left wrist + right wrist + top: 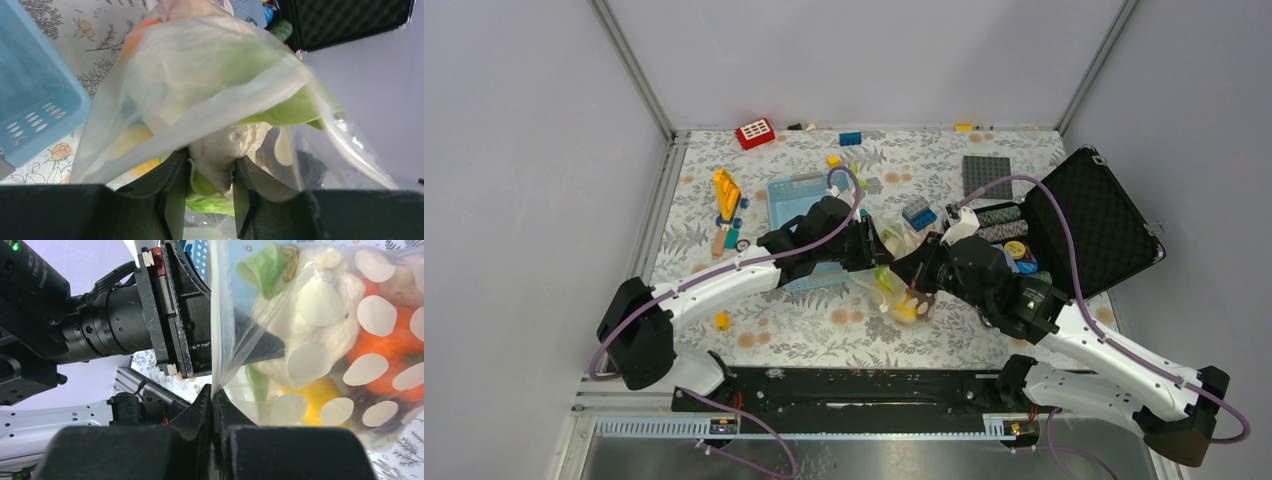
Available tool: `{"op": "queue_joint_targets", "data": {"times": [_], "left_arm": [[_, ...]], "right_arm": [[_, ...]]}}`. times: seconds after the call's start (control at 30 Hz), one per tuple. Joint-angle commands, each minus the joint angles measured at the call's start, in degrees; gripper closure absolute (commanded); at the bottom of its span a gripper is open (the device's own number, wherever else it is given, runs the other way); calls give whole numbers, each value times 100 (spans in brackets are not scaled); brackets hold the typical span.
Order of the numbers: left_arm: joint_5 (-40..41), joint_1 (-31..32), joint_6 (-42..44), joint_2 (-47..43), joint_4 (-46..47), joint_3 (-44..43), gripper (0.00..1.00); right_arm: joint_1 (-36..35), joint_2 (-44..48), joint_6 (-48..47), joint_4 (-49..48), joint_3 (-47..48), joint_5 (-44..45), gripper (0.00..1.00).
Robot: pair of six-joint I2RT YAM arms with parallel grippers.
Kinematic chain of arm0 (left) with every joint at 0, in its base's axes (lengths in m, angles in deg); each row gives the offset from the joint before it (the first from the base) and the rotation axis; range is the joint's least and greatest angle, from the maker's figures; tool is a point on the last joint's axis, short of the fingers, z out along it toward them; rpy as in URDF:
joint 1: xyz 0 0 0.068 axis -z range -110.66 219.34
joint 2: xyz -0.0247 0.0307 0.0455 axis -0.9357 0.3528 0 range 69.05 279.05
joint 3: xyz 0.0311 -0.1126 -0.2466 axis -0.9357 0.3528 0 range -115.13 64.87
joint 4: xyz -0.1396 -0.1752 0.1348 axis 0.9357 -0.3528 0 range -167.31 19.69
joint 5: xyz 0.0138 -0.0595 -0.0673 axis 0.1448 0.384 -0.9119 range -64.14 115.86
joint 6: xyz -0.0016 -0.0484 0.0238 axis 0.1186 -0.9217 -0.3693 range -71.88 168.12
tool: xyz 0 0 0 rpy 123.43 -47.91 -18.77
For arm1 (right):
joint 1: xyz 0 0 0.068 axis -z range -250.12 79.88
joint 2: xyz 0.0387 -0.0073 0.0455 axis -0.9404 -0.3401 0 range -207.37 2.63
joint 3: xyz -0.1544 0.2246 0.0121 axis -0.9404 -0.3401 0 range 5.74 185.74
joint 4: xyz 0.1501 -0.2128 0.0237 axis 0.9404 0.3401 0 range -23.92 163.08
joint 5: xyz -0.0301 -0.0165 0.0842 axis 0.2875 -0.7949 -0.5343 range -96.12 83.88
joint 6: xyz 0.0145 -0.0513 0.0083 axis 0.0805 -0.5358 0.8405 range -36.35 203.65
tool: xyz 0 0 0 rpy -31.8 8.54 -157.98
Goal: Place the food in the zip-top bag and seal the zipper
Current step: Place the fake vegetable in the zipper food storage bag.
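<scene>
Softly crumpled zip-top bag (200, 65), knobbly cauliflower (225, 147)

We read this as a robotics lab test cell rather than a home. Plain grey wall panels (864, 60) held by bare aluminium posts (632, 68) box in the flower-patterned table (984, 330) on three sides. The left arm (714, 285) and right arm (1104, 345) are bolted to a black rail (864, 385) along the bottom of the frame, trailing purple cables (1064, 230). Props lie scattered about: toy bricks (755, 133), a blue basket (796, 195), and an open black case (1104, 225) at the right.
</scene>
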Motion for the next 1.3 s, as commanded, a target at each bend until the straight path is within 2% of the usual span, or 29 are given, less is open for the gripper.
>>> {"op": "queue_joint_targets", "data": {"times": [0.0, 0.1, 0.2, 0.23, 0.37, 0.47, 0.67, 0.73, 0.83, 1.27], "left_arm": [[1166, 170, -813, -246, 233, -94, 98], [1608, 348, -958, -234, 199, -198, 98], [1894, 476, -865, -230, -10, -317, 91], [1966, 514, -837, -243, -63, -323, 83], [1963, 625, -560, -362, -127, -188, 66], [1616, 639, -257, -502, -156, -120, 46], [-107, 646, 731, -1117, 573, 173, 2], [-533, 655, 983, -1322, 728, 246, 1], [-661, 677, 1269, -1588, 624, 358, 1], [116, 879, 1490, -2504, -280, 841, 1]], "right_arm": [[-67, 136, 412, -610, -121, -223, 100], [-66, -15, 526, -841, -178, -479, 100], [-67, -69, 570, -828, -154, -429, 100], [-67, -44, 589, -827, -161, -343, 100], [-67, 151, 708, -856, -273, 234, 100], [-67, 292, 864, -818, -416, 665, 100], [-67, 266, 906, -743, -500, 917, 100], [-67, 232, 954, -740, -535, 975, 100], [-67, 193, 1083, -741, -584, 1105, 100], [-67, 126, 1406, -937, -817, 1201, 99]]}}
